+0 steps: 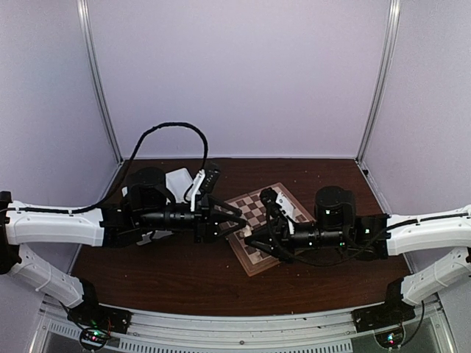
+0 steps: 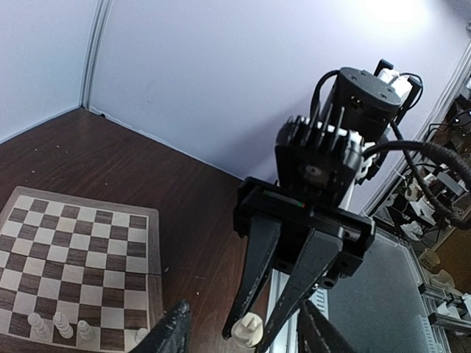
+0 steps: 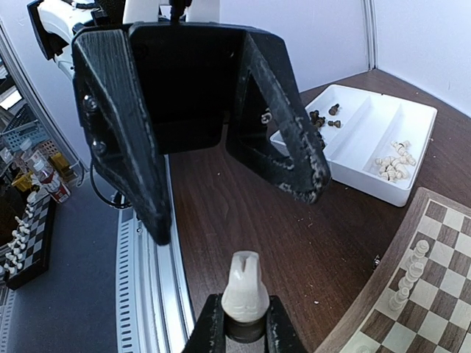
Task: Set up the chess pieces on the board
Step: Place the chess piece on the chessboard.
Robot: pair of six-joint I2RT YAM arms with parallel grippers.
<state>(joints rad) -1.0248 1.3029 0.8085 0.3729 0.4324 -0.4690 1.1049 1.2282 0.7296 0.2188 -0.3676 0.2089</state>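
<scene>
My right gripper [image 3: 245, 331] is shut on a cream-white chess piece [image 3: 244, 293] with a notched top, holding it by its base. My left gripper [image 3: 235, 213] faces it head-on. Its fingers [image 3: 125, 169] stand apart on either side of the piece without touching it. In the left wrist view the same piece [image 2: 249, 329] sits between the right gripper's fingers, inside my open left gripper [image 2: 246, 337]. From above, both grippers [image 1: 235, 220] [image 1: 254, 235] meet over the board's [image 1: 257, 263] left edge. A few white pieces [image 2: 59, 323] [image 3: 408, 283] stand on the board [image 2: 81, 243] [image 3: 434, 294].
A white compartmented tray [image 3: 360, 140] lies on the brown table behind the left arm, with white pieces [image 3: 390, 165] and dark pieces [image 3: 324, 118] in it. From above, the tray [image 1: 176, 180] is at the back left. A metal rail [image 3: 147, 279] runs along the table's near edge.
</scene>
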